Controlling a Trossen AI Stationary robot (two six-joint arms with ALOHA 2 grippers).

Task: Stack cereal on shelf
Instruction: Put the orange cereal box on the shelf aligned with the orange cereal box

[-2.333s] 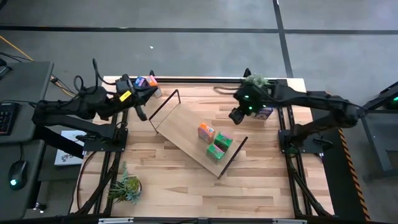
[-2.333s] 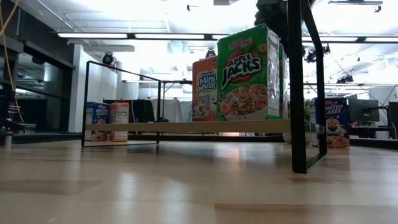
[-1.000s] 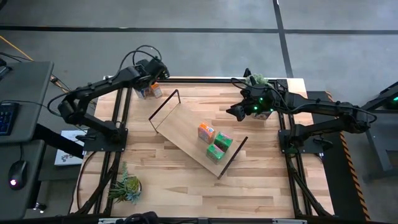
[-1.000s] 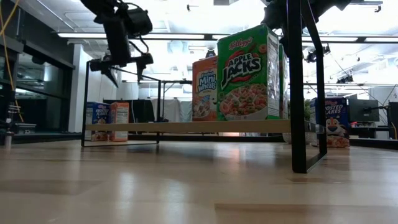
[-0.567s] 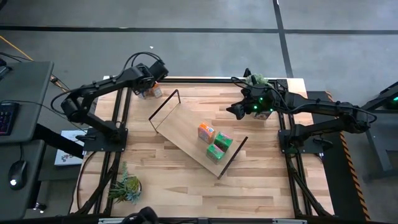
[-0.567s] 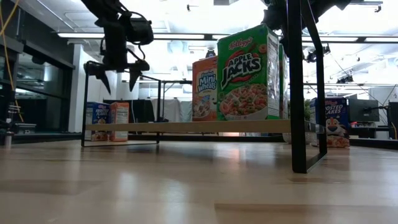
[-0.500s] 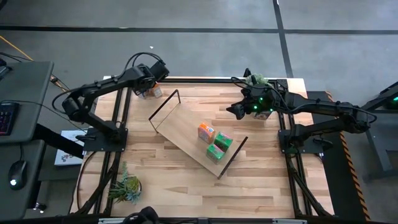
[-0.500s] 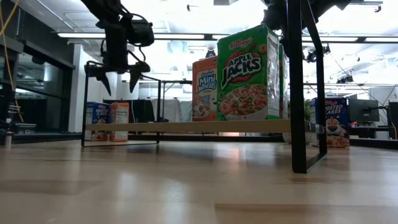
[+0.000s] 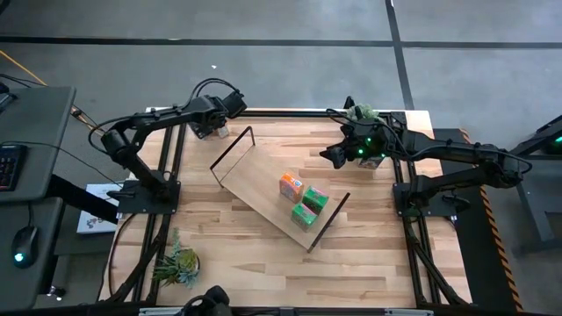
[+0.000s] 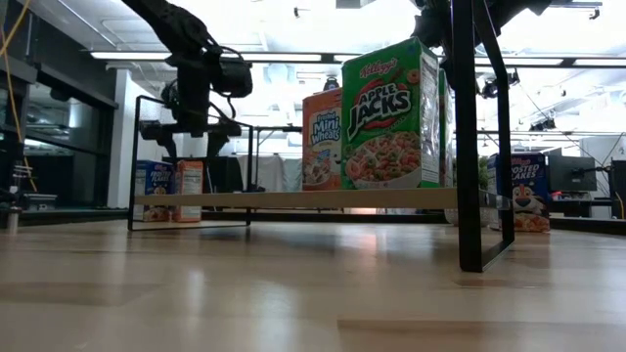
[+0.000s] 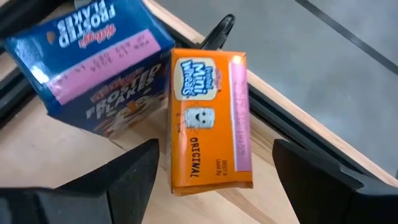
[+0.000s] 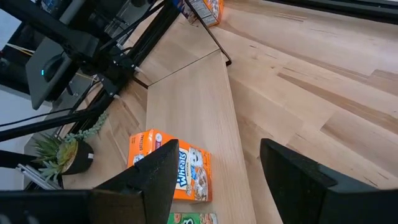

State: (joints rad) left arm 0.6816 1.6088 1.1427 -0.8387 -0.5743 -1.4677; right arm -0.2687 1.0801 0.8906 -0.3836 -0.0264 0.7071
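The left pincer (image 11: 214, 180) hangs open right above the orange box (image 11: 210, 118), with one finger on each long side of it. In the left wrist view the box lies between the two dark fingers, and its long axis runs along the gap, not across it. So a straight descent should bring the fingers down over the narrow width; this is my judgement only.

The blue box (image 11: 87, 65) touches the orange box on one side, so the finger on that side has little room. Both boxes stand on the counter (image 9: 255, 246) beyond the far end of the shelf (image 9: 277, 189), near its wire frame.

The left arm is much nearer to them. The right pincer (image 9: 332, 158) waits beyond the other side of the shelf, partly open and holding nothing. On the shelf stand already one orange and two green boxes.
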